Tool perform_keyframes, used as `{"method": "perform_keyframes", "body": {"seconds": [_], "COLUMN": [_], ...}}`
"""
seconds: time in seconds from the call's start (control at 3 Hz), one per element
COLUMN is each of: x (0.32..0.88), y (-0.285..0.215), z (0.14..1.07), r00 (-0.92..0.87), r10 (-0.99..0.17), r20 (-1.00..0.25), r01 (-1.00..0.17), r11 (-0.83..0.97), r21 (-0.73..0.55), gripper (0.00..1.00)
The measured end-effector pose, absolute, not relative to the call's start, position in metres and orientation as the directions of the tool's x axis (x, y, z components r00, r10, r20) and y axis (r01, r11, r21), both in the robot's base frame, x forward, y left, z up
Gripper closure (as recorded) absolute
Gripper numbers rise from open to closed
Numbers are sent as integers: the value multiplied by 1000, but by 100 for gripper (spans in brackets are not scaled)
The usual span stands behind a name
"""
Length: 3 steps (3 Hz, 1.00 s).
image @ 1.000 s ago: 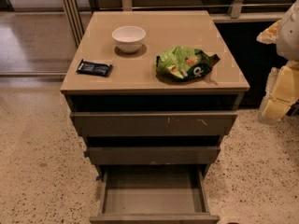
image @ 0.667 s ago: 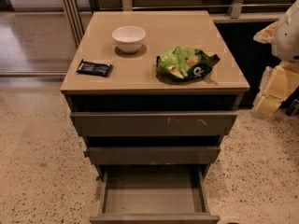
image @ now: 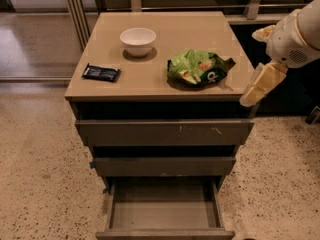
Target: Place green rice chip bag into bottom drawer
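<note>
The bag [image: 199, 68] lies on the surface's [image: 165, 39] near right part, the bottom drawer [image: 165, 211] stands open, and the hand [image: 254, 90] hangs just right of the surface; its fingers are apart.

Lighting: dim, warm, overhead. Bench [image: 200, 31]: faint sheen toward 12 o'clock. Shadows: short, soft, under bowl [image: 138, 40] and green rice chip bag [image: 199, 67]. Tool [image: 260, 86]: 3 o'clock, beside bench edge, brightly lit.
</note>
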<state>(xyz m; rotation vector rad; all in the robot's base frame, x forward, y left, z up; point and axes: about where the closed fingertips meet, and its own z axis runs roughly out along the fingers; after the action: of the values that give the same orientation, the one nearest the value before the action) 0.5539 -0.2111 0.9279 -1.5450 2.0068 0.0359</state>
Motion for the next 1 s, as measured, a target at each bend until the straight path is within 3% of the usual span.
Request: {"method": "perform_keyframes", "body": {"seconds": [0.67, 1.0], "x": [624, 647], "y": [-184, -178], "z": [908, 889], "r00": [-50, -42], "r10": [-727, -676], "r20": [-685, -736], "r01": [-871, -873], "r11": [367, 383], "r21": [-327, -301], "gripper": [0, 0]}}
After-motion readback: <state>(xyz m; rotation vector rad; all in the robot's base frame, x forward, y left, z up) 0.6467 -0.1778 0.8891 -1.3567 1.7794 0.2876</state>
